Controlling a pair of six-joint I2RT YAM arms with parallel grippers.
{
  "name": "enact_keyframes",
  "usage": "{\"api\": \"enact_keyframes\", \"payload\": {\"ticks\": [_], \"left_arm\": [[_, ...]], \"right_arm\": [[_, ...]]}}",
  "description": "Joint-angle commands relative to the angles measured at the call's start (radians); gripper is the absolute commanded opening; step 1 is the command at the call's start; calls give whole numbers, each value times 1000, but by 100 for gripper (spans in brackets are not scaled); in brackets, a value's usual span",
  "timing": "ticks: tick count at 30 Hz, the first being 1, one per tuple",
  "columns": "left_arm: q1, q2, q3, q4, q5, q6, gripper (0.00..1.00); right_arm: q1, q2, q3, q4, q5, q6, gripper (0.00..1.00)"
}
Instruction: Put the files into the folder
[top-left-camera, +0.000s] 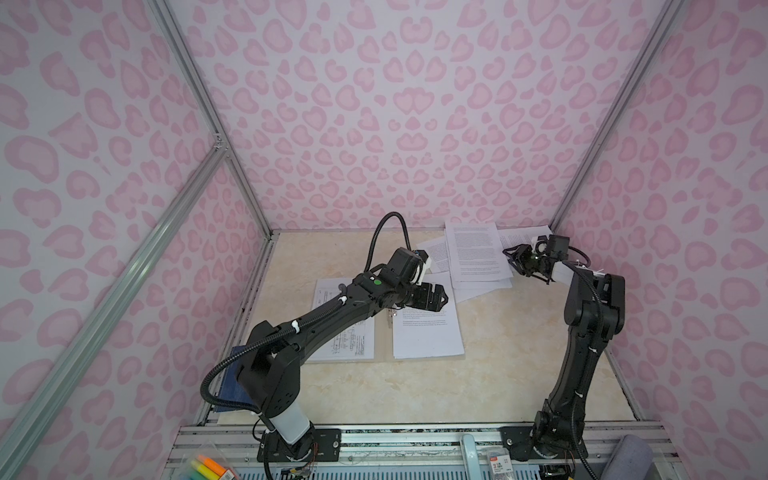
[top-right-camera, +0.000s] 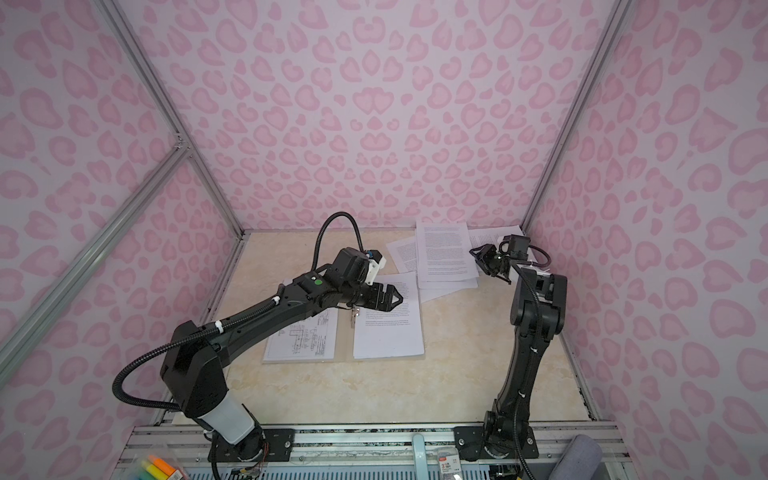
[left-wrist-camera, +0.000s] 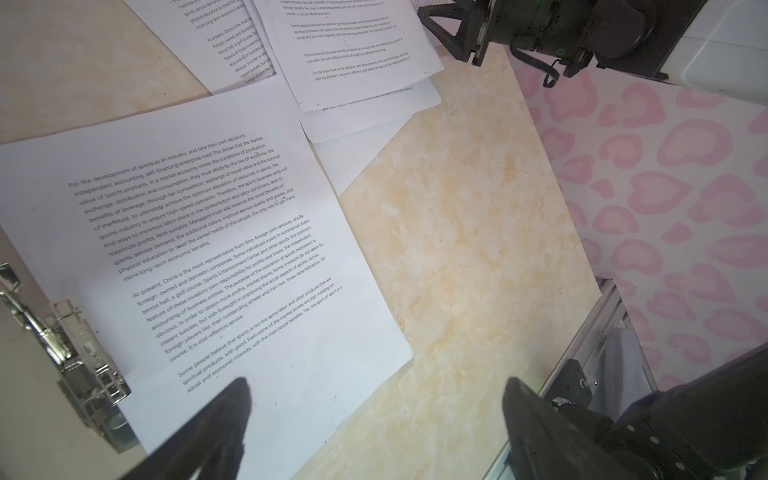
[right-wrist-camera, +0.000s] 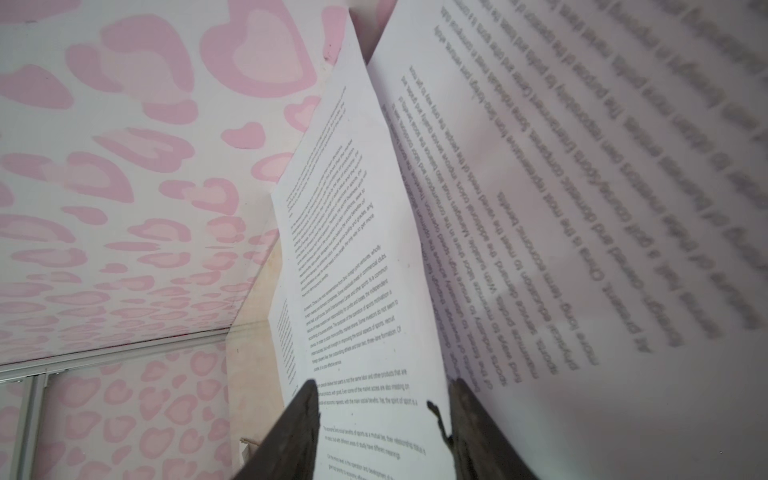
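Pink heart-blotch walls (top-left-camera: 415, 104) close in on three sides, a smooth printed skin stretched between ribbed aluminium rails (top-left-camera: 124, 291). The tabletop (top-left-camera: 498, 374) is a glossy cream slab veined like marble. Two black jointed arms rise from its near edge, each trailing corrugated cable. The folder (top-left-camera: 383, 340) lies open and flat in the middle of the table, a thin grey-beige card of two leaves. A drawing sheet (top-left-camera: 353, 345) of fine line work covers its left leaf and a text sheet (top-left-camera: 428, 336) its right. The rest of the files (top-left-camera: 478, 249) sit fanned in a loose overlapping pile at the far right corner, matte white paper with small black print. A dark blue book (top-left-camera: 232, 382) with a cloth-like cover lies at the table's left edge, half under the left arm. The left gripper (left-wrist-camera: 378, 390) hangs over the text sheet's top edge with its dark fingers spread wide and nothing between them. The right gripper (right-wrist-camera: 380, 399) reaches into the pile, its jaws partly apart around one sheet's edge while a second sheet curls up beside it; I see no pinch. A bright metal spring clip (left-wrist-camera: 62, 332) sits by the folder's spine.
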Motion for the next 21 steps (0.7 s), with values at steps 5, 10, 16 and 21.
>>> {"api": "enact_keyframes", "payload": {"ticks": [5, 10, 16, 21], "left_arm": [[11, -1, -9, 32, 16, -11, 95], [17, -2, -14, 35, 20, -13, 95], [23, -5, -19, 38, 24, -16, 95], [29, -12, -52, 45, 28, -21, 95]], "right_arm": [[7, 45, 6, 127, -69, 76, 47], [28, 70, 28, 116, -67, 76, 46], [37, 104, -1, 302, -99, 226, 47], [50, 121, 2, 365, -107, 275, 39]]}}
